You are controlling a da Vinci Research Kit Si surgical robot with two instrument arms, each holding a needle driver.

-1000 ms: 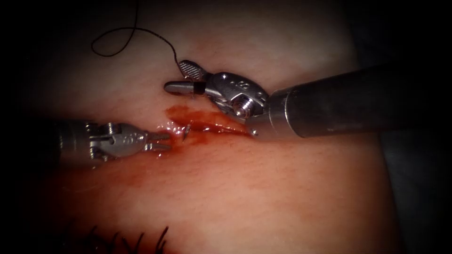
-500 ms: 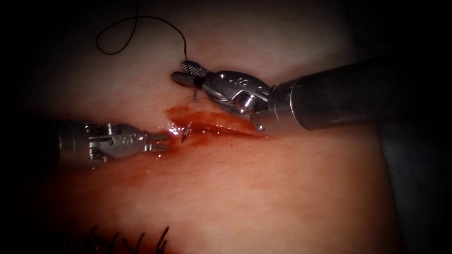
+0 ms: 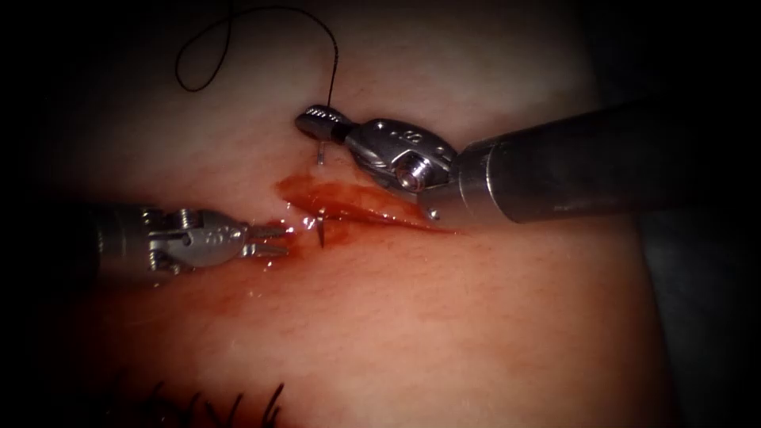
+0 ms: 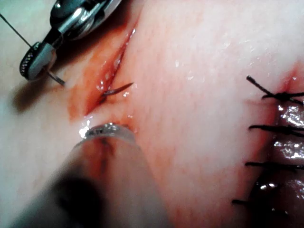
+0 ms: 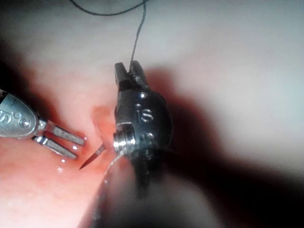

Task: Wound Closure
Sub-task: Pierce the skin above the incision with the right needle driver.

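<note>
On the tissue (image 3: 444,317), the right tool (image 3: 305,120) is shut on the rear end of the curved needle (image 3: 320,152), close to where the black thread (image 3: 331,71) joins it, just above the left end of the cut (image 3: 380,212). The needle passes through the tissue there. Its tip (image 3: 323,231) stands out of the cut's lower edge. In the left wrist view the right tool (image 4: 28,64) holds the needle's tail and the needle tip (image 4: 118,89) pokes out of the cut. The left tool (image 3: 281,239) lies just left of the tip, open, holding nothing. In the right wrist view the needle tip (image 5: 90,161) points toward the left tool (image 5: 78,145).
Red fluid (image 3: 341,202) pools along the cut. The thread loops away over the tissue at the back left. A row of earlier black stitches (image 3: 238,404) lies at the near edge, and these stitches (image 4: 275,128) close another cut in the left wrist view.
The right tool's jaws have closed on the needle's rear end and shifted slightly right. The needle tip has turned further out of the cut. The thread loop has drifted up and right.
</note>
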